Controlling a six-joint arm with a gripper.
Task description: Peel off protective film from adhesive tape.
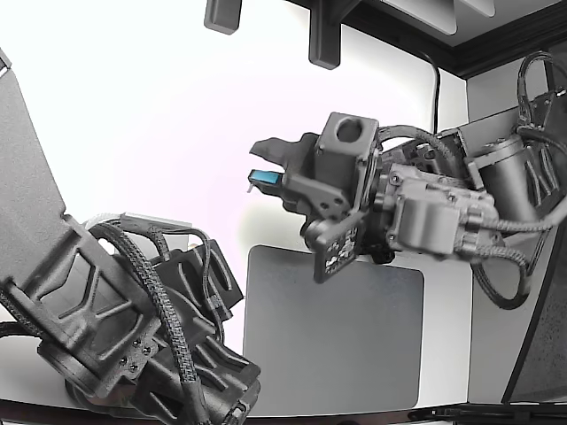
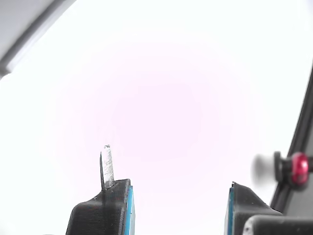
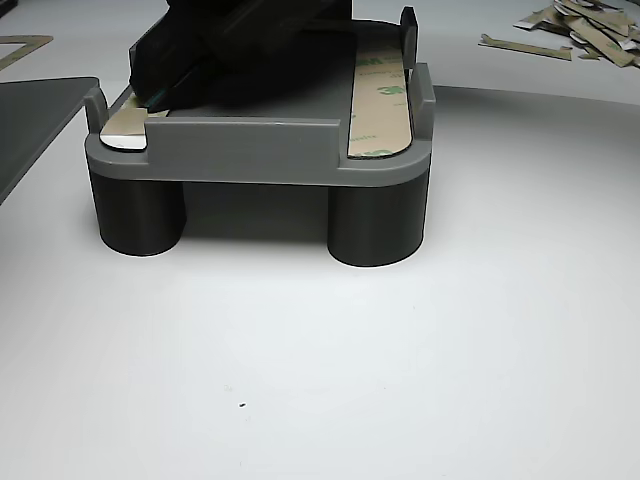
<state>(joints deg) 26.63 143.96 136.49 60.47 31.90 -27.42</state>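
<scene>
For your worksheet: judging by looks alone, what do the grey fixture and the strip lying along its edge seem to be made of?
Grey fixture: probably matte moulded or printed plastic, with an even dull surface and rounded corners. Tape strip: likely paper-backed adhesive tape, since its tan liner is smooth and carries faint printed logos.

Pincer (image 2: 178, 205) cut off by wrist view's edge; red knob (image 2: 299, 168) blurred.

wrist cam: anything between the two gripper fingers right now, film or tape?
Nothing. In the wrist view the gap of the gripper shows only bare white background. A thin sliver sticks up from one finger, not across the gap.
</scene>
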